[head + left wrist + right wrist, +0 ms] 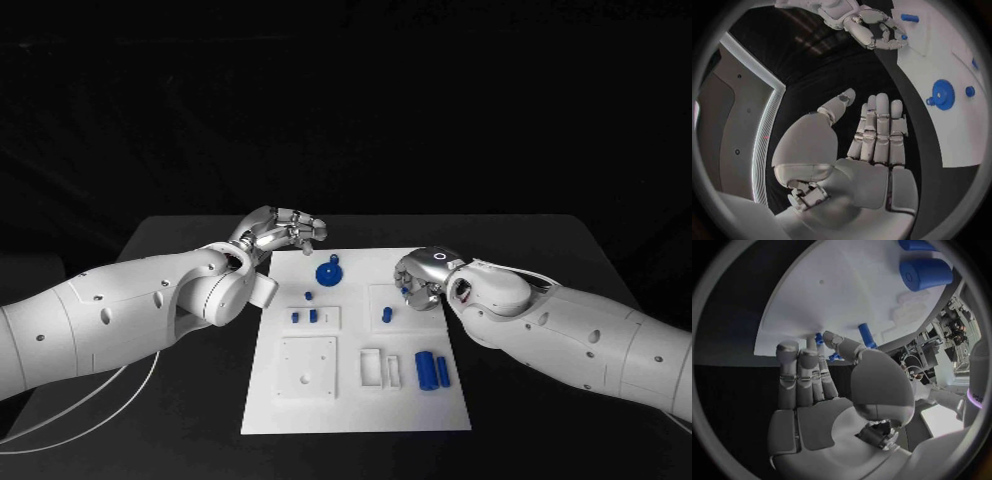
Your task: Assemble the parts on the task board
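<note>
Two cylinders (pixel 431 370): blue, flat on the task board (pixel 433 410) near its right edge, side by side, long axes running near-to-far.
Gear (pixel 329 272): blue disc, lying flat at the board's far end.
Pegs: small blue pins (pixel 303 316) upright in a raised block left of centre; another pin (pixel 387 314) to their right.
Left hand (pixel 281 230): off the board's far left corner, fingers straight and together, holding nothing.
Right hand (pixel 427 275): over the board's right side, fingers curled, nothing gripped.
</note>
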Controlling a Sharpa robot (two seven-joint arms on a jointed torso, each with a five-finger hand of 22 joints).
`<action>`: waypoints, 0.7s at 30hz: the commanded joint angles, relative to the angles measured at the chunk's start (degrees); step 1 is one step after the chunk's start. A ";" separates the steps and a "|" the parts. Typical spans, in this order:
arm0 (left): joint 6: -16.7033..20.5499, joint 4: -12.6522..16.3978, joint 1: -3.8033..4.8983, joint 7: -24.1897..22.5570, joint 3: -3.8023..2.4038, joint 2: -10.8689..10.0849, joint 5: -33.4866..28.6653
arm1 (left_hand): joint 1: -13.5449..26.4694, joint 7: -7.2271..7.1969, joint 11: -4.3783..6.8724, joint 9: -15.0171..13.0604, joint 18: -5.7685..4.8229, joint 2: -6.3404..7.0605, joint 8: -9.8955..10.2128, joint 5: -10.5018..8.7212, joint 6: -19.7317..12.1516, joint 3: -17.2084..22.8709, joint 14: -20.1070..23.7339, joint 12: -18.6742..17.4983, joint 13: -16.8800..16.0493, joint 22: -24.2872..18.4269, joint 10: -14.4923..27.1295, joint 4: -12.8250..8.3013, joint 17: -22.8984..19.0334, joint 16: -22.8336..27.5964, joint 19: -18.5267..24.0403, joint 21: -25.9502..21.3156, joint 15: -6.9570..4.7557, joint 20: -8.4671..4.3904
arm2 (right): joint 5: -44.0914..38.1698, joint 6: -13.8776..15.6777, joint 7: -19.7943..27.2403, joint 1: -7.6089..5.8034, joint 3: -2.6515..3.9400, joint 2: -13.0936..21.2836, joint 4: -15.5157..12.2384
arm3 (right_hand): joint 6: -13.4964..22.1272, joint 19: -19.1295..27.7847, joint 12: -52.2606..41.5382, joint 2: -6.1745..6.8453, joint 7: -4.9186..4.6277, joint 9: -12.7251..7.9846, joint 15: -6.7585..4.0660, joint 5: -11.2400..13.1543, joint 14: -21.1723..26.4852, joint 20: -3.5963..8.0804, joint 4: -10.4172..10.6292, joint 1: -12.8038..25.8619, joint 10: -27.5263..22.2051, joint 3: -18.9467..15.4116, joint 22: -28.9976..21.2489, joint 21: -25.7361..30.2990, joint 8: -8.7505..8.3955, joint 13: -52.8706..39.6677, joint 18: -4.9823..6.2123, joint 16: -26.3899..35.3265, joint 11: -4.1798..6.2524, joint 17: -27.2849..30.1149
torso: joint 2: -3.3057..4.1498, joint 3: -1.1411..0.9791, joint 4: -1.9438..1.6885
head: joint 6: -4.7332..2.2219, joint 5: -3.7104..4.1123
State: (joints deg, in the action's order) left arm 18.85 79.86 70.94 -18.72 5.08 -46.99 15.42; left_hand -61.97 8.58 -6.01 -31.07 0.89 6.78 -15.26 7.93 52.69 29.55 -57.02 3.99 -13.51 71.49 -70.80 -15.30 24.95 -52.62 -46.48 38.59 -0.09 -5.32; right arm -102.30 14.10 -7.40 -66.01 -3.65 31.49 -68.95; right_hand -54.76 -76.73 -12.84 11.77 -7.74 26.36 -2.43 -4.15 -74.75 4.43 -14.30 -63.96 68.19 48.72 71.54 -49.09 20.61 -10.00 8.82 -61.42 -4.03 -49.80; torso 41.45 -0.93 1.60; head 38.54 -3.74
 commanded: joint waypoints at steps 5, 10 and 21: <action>-0.74 0.17 0.11 -0.52 -0.05 0.14 -0.18 | -0.13 0.08 -0.05 0.08 1.03 -0.37 0.30 0.25 -0.40 -0.01 -0.01 -0.15 0.08 0.12 0.56 -0.45 0.07 0.28 0.29 -0.21 0.53 0.02 | -3.20 -2.19 -1.46 1.07 -0.61 -0.60 0.17 | -1.36 0.58 -0.46 0.37 0.38 0.23 -0.45 0.69 0.55 0.15 0.00 -0.25 1.29 0.71 0.41 -0.33 0.55 -0.87 6.18 -0.25 0.44 -0.16 | -0.02 -0.02 0.03 | 0.21 0.02; -0.76 0.19 0.11 -0.51 -0.05 0.18 -0.17 | -0.16 0.08 -0.05 0.08 1.03 -0.38 0.30 0.23 -0.41 -0.01 -0.01 -0.13 0.09 0.14 0.57 -0.46 0.09 0.30 0.29 -0.22 0.53 0.03 | -4.26 -1.87 -2.27 1.29 -0.74 -0.73 0.08 | -2.44 0.56 -1.02 0.28 0.83 0.44 -0.81 0.79 0.53 0.21 0.03 -0.43 2.19 1.11 0.68 -0.46 0.94 -1.81 6.18 -0.27 0.83 -0.21 | -0.04 -0.02 0.03 | 0.29 0.07; -0.64 0.28 0.11 -0.45 -0.05 0.23 -0.02 | -0.22 0.07 -0.05 0.07 1.05 -0.42 0.28 0.22 -0.41 0.01 -0.03 -0.11 0.10 0.17 0.58 -0.48 0.12 0.32 0.29 -0.23 0.54 0.04 | -6.28 -1.64 -3.61 1.50 -0.87 -0.81 -0.14 | -5.08 0.10 -2.30 -0.22 1.88 0.94 -1.77 0.87 0.19 0.31 -0.30 -0.98 4.28 2.31 1.22 -0.83 1.80 -4.12 6.18 -0.28 1.84 -0.31 | -0.05 -0.01 0.01 | 0.41 0.24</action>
State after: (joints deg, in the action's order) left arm 18.81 79.94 70.94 -18.65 5.08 -46.93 15.45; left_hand -61.97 8.58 -6.20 -31.08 0.88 6.78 -15.26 7.93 52.69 29.65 -57.02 3.99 -13.46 71.59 -70.58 -15.40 25.00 -52.62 -46.48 38.59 -0.09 -5.31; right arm -107.04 15.71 -10.56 -65.40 -3.91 30.73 -69.06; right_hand -59.54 -76.37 -14.86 11.61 -5.82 27.16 -3.33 -3.55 -75.03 4.45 -14.65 -64.58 70.69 50.78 72.69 -49.59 22.20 -14.05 8.24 -61.41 -2.60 -50.05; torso 41.42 -0.94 1.62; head 38.92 -3.54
